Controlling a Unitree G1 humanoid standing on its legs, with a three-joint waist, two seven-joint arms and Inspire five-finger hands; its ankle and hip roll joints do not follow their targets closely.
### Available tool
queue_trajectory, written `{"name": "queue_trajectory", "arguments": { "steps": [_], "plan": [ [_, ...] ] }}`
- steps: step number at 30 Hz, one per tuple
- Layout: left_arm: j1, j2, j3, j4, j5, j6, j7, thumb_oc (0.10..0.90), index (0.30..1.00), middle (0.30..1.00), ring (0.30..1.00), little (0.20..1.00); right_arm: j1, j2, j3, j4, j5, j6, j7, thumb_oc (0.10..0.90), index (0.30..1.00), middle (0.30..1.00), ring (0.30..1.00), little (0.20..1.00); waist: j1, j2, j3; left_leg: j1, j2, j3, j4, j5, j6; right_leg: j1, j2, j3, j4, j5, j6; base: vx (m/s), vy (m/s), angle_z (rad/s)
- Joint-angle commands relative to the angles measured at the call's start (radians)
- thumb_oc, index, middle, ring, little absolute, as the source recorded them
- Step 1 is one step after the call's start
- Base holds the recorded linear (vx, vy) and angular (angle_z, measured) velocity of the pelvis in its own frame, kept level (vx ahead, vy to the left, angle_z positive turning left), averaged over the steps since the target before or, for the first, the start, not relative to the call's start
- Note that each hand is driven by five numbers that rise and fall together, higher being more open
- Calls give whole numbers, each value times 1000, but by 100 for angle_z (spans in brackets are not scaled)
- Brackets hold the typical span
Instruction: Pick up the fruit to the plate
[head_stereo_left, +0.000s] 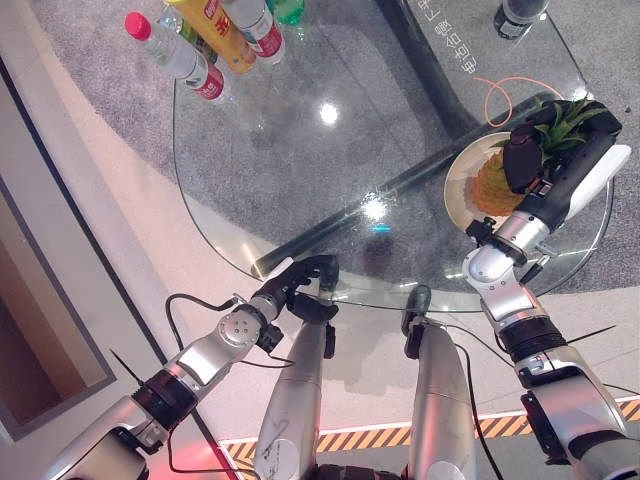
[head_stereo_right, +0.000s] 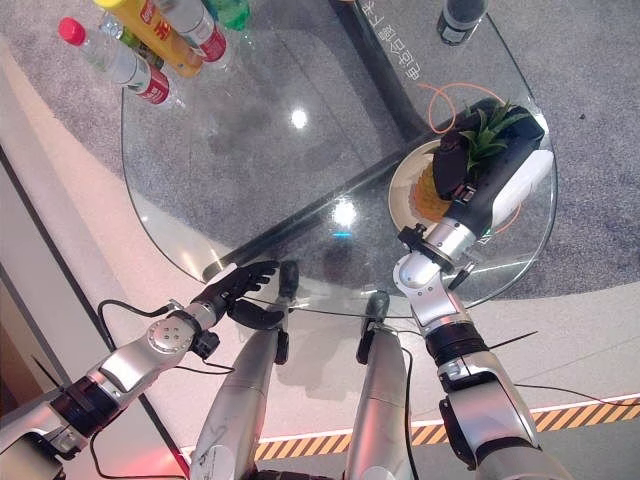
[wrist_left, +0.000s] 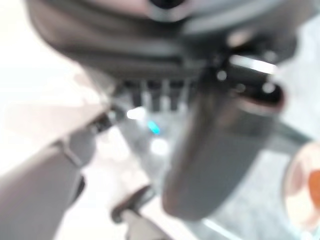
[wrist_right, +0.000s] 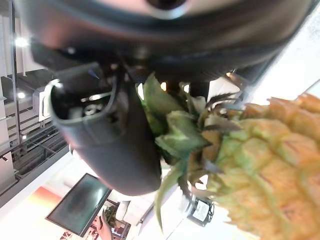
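A pineapple with green crown leaves lies over a pale plate at the right side of the round glass table. My right hand is shut on the pineapple near its crown. In the right wrist view the thumb sits against the leaves, with the yellow body beside it. I cannot tell whether the fruit rests on the plate or hangs just above it. My left hand is at the table's near edge, fingers relaxed and holding nothing.
Several bottles, one of them yellow, stand at the table's far left. A dark bottle stands at the far right. An orange printed loop lies beyond the plate.
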Motion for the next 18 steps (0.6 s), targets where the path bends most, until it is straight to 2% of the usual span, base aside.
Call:
{"name": "queue_trajectory", "arguments": {
  "steps": [1,15,18],
  "plan": [
    [-10,-36,-21,-51,-28,-44,14,800,900,900,900,900,-135,-67,-12,-70,-100,-59,-127,100,300,300,300,200,-11,29,-23,-25,-78,38,216,-157,87,49,43,-90,-244,257,9,0,0,0],
    [-42,-39,-52,-29,-45,-63,39,800,900,900,900,900,-192,-117,33,35,-133,-96,-176,100,300,300,300,200,-7,55,-23,-72,-85,40,211,-143,85,-9,36,-94,-236,264,12,-6,8,2],
    [-49,-48,-72,-26,-50,-75,54,800,900,900,900,900,-215,-126,41,86,-111,-98,-168,100,300,300,300,200,-6,69,-23,-85,-85,43,203,-137,84,-34,33,-90,-228,263,11,-24,47,0]
  ]
}}
